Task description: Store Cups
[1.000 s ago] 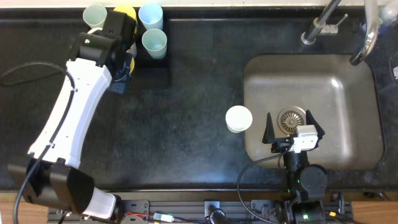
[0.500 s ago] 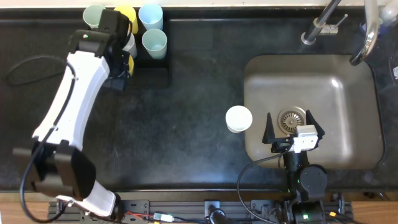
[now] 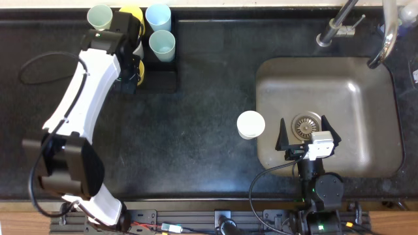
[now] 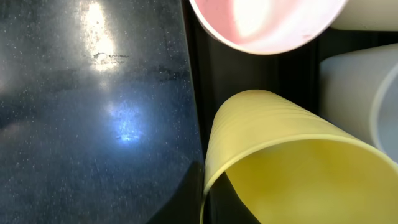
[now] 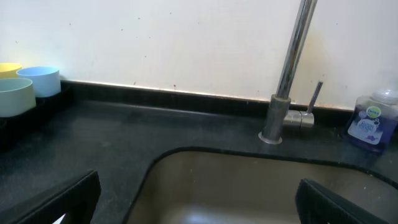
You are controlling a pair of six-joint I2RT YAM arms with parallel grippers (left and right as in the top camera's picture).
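Over the counter's far left corner, the top view shows the left gripper (image 3: pixel 128 73) at the black rack (image 3: pixel 163 79), beside a pale green cup (image 3: pixel 100 16), a yellow cup (image 3: pixel 132 11), a blue cup (image 3: pixel 158 14) and a teal cup (image 3: pixel 162 44). Whether it clasps anything cannot be told. A white cup (image 3: pixel 251 124) stands on the counter just beside the sink (image 3: pixel 366 78), and the right gripper (image 3: pixel 305 134) hangs over the basin, spread wide.

The left wrist view has a yellow cup (image 4: pixel 280 162) close up, mouth toward the camera, near a pinkish cup (image 4: pixel 267 22).

The right wrist view looks across the sink (image 5: pixel 249 186) to the tap (image 5: pixel 289 93), with the rack's cups far off.
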